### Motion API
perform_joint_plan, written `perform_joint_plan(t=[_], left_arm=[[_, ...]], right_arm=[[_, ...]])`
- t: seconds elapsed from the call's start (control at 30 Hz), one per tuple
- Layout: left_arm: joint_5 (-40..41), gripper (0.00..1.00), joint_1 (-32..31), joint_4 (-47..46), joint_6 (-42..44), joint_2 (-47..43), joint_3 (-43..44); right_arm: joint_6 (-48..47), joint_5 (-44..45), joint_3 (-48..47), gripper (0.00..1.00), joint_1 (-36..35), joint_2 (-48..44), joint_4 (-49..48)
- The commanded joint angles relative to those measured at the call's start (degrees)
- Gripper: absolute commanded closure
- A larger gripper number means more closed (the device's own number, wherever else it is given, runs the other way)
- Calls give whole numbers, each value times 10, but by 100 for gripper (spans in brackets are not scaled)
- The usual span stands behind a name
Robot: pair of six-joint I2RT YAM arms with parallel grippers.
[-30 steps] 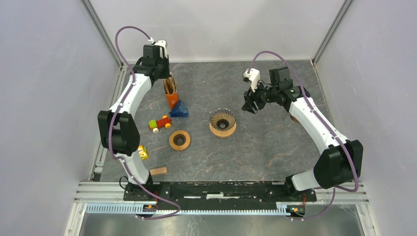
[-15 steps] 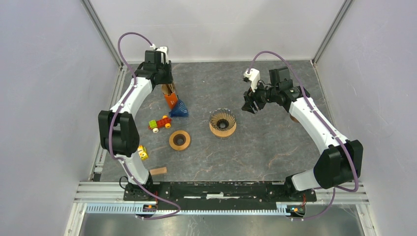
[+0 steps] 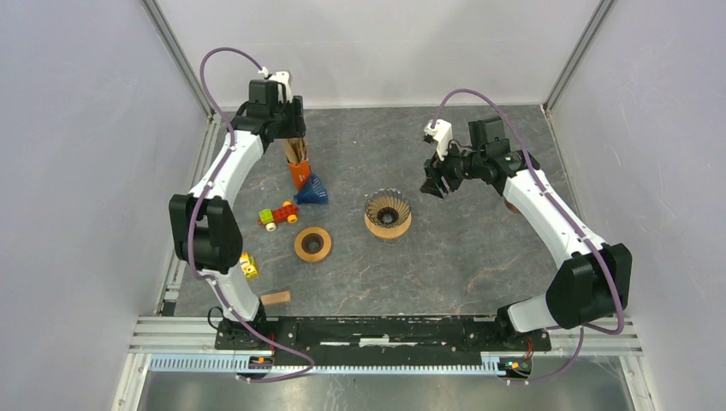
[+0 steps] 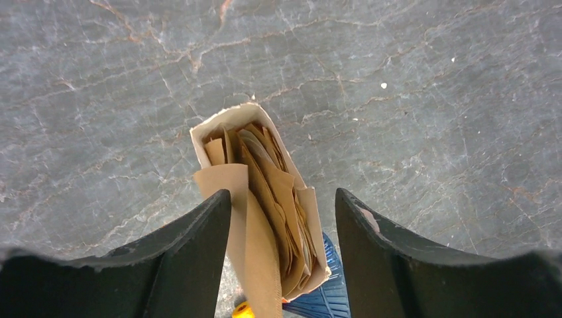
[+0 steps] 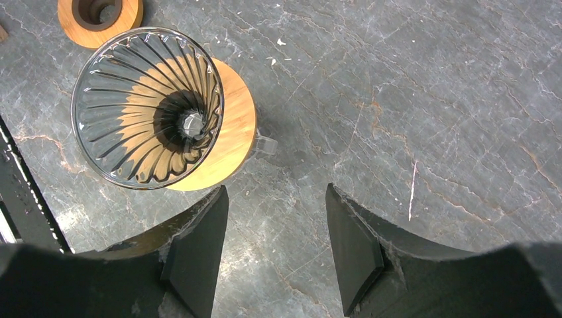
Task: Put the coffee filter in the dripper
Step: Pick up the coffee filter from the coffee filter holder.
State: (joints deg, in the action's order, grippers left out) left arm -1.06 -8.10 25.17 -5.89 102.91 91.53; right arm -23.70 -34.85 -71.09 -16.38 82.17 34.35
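Observation:
A pack of brown paper coffee filters [image 4: 268, 192] stands upright in an orange-based carton [image 3: 297, 171] at the table's back left. My left gripper [image 4: 281, 195] hangs just above it, open, with one finger on each side of the pack. One coffee filter [image 4: 232, 185] sticks out of the stack and lies against the inner side of the left finger [image 4: 199, 232]. The glass dripper [image 5: 149, 109] on its wooden base [image 5: 235, 132] sits mid-table [image 3: 387, 214], with nothing in it. My right gripper [image 5: 276, 191] is open and holds nothing, over bare table just right of the dripper [image 3: 432, 184].
A blue pleated cone [image 3: 313, 190] lies right beside the carton. A toy car [image 3: 278, 214], a wooden ring [image 3: 313, 244], a yellow toy [image 3: 249, 266] and a wooden block [image 3: 276, 298] lie on the left half. The enclosure walls stand close behind the left arm.
My left gripper has gone from shut to open over the filter pack, dipping and coming back up slightly. The right arm and the dripper have not moved.

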Motion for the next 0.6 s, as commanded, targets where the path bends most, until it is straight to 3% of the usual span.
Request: perform_joint_plan(t=[0.0, 0.37, 0.57], left_arm=[[5, 33, 3, -12, 25, -37, 36], [23, 25, 3, -20, 29, -59, 1], [15, 36, 2, -20, 25, -40, -13]], right_arm=[[-2, -15, -1, 38, 2, -3, -10], [-3, -22, -7, 37, 2, 6, -4], [-4, -27, -13, 38, 2, 12, 2]])
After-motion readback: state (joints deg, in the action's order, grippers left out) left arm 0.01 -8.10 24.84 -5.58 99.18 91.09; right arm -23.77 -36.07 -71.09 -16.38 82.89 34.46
